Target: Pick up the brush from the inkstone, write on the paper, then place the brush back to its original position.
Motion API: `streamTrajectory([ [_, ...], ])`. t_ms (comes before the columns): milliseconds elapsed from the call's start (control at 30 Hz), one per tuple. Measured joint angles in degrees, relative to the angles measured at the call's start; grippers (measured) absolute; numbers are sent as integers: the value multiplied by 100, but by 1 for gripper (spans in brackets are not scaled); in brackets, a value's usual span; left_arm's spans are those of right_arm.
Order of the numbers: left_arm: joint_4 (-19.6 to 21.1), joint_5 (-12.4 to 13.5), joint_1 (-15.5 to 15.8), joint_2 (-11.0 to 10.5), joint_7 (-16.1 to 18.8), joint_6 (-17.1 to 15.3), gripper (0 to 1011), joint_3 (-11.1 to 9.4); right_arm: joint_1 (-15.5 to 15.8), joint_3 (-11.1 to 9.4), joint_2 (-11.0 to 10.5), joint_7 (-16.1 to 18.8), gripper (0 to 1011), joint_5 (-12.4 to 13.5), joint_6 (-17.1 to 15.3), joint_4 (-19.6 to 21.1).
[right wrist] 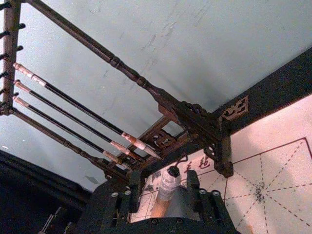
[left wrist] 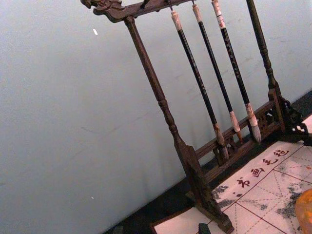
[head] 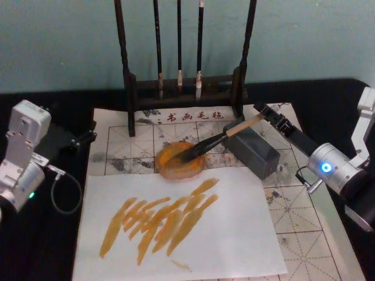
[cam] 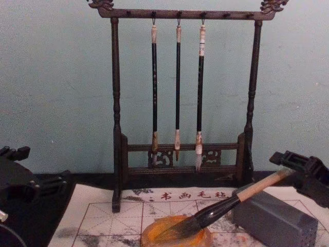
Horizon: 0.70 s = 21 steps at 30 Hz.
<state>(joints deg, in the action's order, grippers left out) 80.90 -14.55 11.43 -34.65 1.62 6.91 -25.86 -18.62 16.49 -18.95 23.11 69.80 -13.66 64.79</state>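
Observation:
The brush [head: 217,140] lies slanted, its dark bristles in a round orange dish [head: 170,165] and its shaft across the dark grey block of the inkstone [head: 258,155]. My right gripper [head: 266,114] is open at the pale handle end, one finger on each side with gaps showing. The right wrist view shows the handle [right wrist: 168,187] between those fingers. In the chest view the brush [cam: 221,208] runs from the dish up to the right gripper [cam: 290,167]. The red-grid paper [head: 304,234] covers the table, and on it lies a white sheet [head: 234,234] with orange strokes.
A dark wooden brush rack [head: 181,88] with three thin hanging brushes stands behind the paper. My left gripper [head: 88,132] is parked open at the paper's left edge, on black cloth. The right arm's silver link [head: 328,167] lies over the paper's right side.

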Motion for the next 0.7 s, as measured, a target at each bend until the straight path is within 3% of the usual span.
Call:
streamTrajectory([
  [433,0,0,0,0,0,0,1001,0,0,0,0,0,231,1,0,0],
  [700,0,0,0,0,0,0,1001,0,0,0,0,2,204,3,0,1],
])
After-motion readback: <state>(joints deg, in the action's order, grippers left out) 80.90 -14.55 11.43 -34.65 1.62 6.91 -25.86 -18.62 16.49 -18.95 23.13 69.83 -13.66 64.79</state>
